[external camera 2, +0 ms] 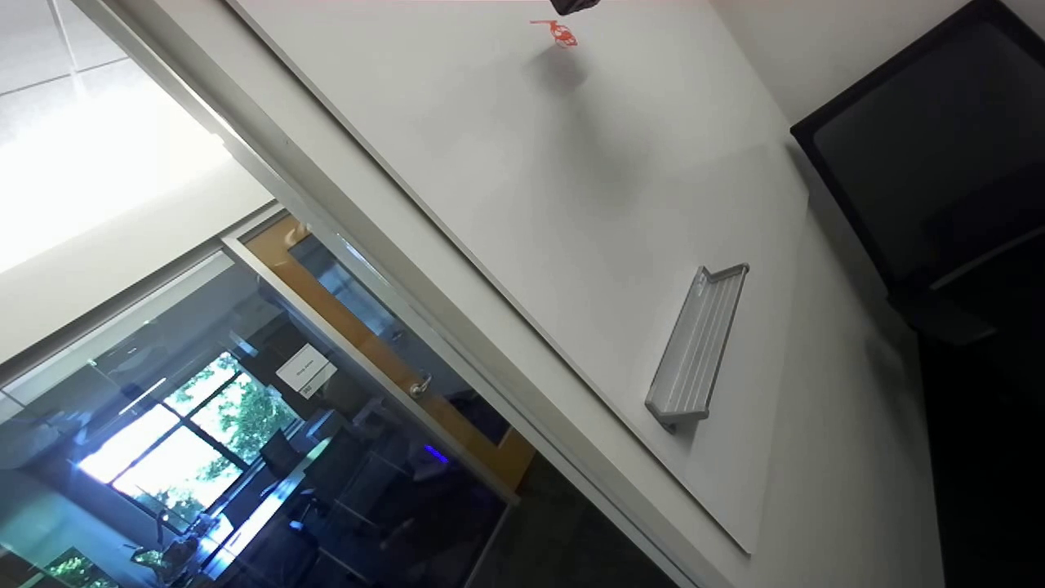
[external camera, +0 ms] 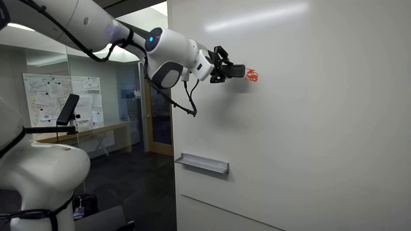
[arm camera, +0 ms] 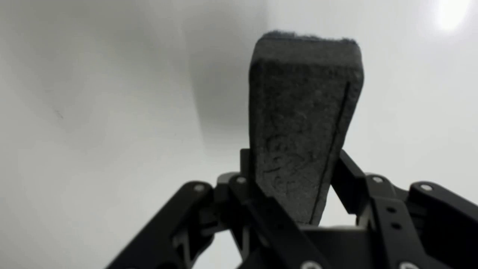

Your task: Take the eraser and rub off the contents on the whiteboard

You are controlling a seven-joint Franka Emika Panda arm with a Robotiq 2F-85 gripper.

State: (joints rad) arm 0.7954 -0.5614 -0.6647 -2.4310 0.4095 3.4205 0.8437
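Observation:
My gripper (arm camera: 293,164) is shut on the eraser (arm camera: 304,112), a dark block gripped by its sides, with its far end sticking out past the fingers. In an exterior view the eraser (external camera: 236,71) points at the contents, a small red scribble (external camera: 252,75) just beyond its tip. The scribble (external camera 2: 563,33) also shows in an exterior view, where a dark end enters at the top edge above it. Behind everything spreads the whiteboard (external camera: 305,128). The eraser's shadow falls offset from it on the board; how wide any gap is I cannot tell. In the wrist view the scribble is out of sight.
A grey tray ledge (external camera: 202,163) juts from the board below the arm. A seam (external camera: 231,211) runs lower down. Beside the board stand a wooden door (external camera: 160,144) and a glass wall. A black screen (external camera 2: 931,155) is past the board's opposite side.

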